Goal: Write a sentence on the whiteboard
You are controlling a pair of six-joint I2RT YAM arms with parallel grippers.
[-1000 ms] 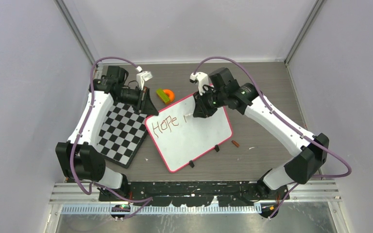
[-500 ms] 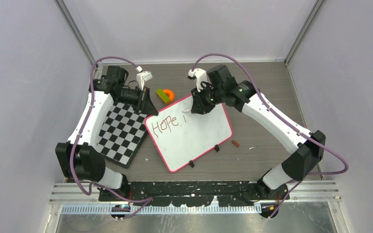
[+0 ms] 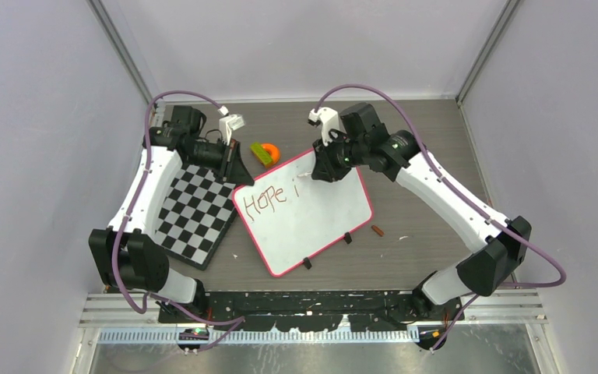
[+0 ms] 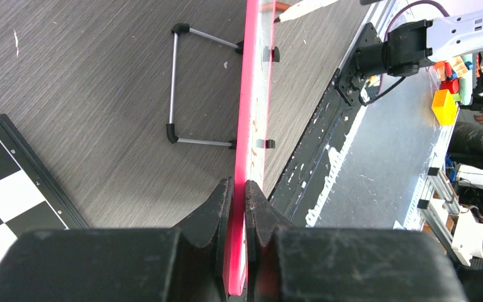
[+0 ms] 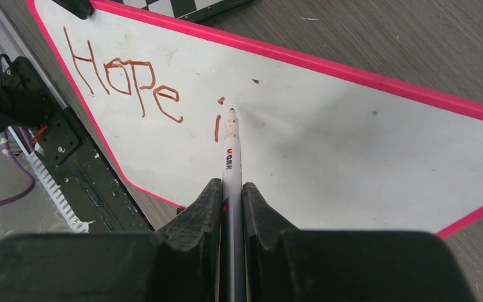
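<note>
The whiteboard (image 3: 311, 222) with its pink-red rim lies tilted at mid-table and also shows in the right wrist view (image 5: 365, 145). The sentence (image 3: 269, 197) reads "Hope i" in reddish-brown marker, also seen in the right wrist view (image 5: 126, 78). My left gripper (image 3: 237, 173) is shut on the board's far-left rim; in the left wrist view (image 4: 239, 189) the pink rim (image 4: 249, 94) stands edge-on between the fingers. My right gripper (image 3: 321, 170) is shut on a white marker (image 5: 229, 157), whose tip sits at the board just right of the "i".
A black-and-white checkerboard (image 3: 195, 212) lies left of the board, under the left arm. An orange and green toy (image 3: 265, 153) sits behind the board. A small brown cap (image 3: 377, 230) lies on the table right of the board. Two black clip feet (image 3: 346, 238) are on the board's near edge.
The dot over the "i" has been added above its stroke. My right gripper lifted toward the far edge, then moved slightly right. The left arm has not moved.
</note>
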